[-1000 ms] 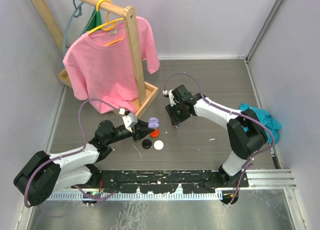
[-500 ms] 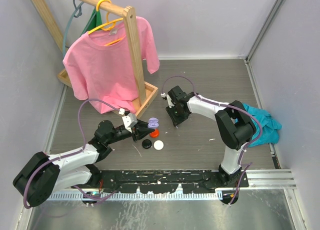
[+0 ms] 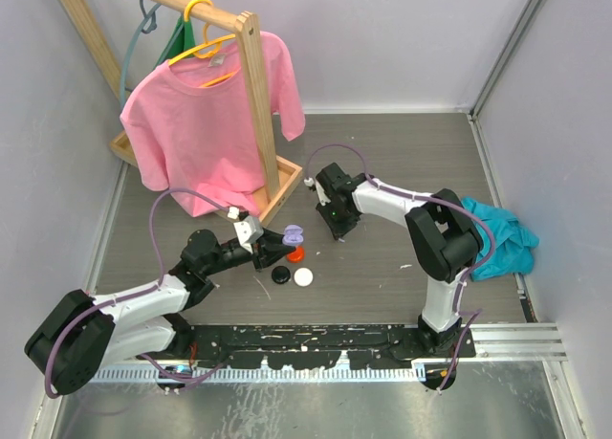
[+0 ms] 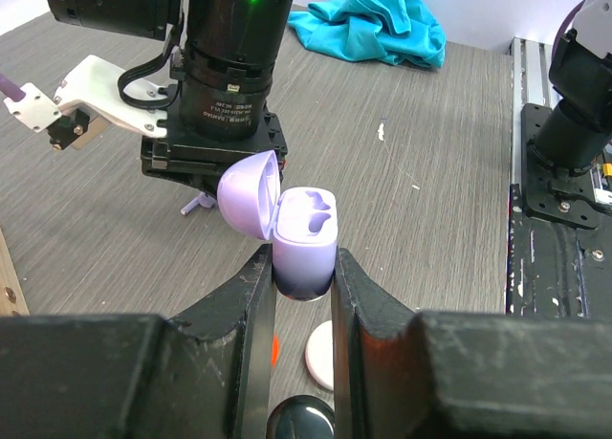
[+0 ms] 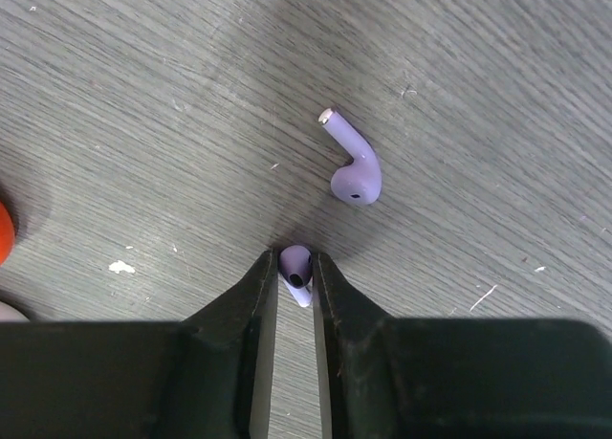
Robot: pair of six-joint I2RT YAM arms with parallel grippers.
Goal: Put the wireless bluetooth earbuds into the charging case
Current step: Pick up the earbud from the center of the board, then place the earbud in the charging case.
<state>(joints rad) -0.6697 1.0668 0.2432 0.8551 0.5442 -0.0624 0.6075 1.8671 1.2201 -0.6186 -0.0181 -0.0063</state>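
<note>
The left fingers (image 4: pixel 251 305) clamp the base of the open purple charging case (image 4: pixel 306 243), its lid tipped back. Right of the case, the right fingers (image 5: pixel 258 305) pinch one purple earbud (image 5: pixel 295 267) on the surface (image 5: pixel 478 76). A second earbud (image 5: pixel 355 174) lies loose just beyond.

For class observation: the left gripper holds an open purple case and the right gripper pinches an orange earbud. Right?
The earbud in the right gripper is purple, not orange; the right wrist view shows it. The left gripper does hold the case.

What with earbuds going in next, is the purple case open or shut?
Open: the charging case in the left gripper has its lid tipped back, both sockets empty.
</note>
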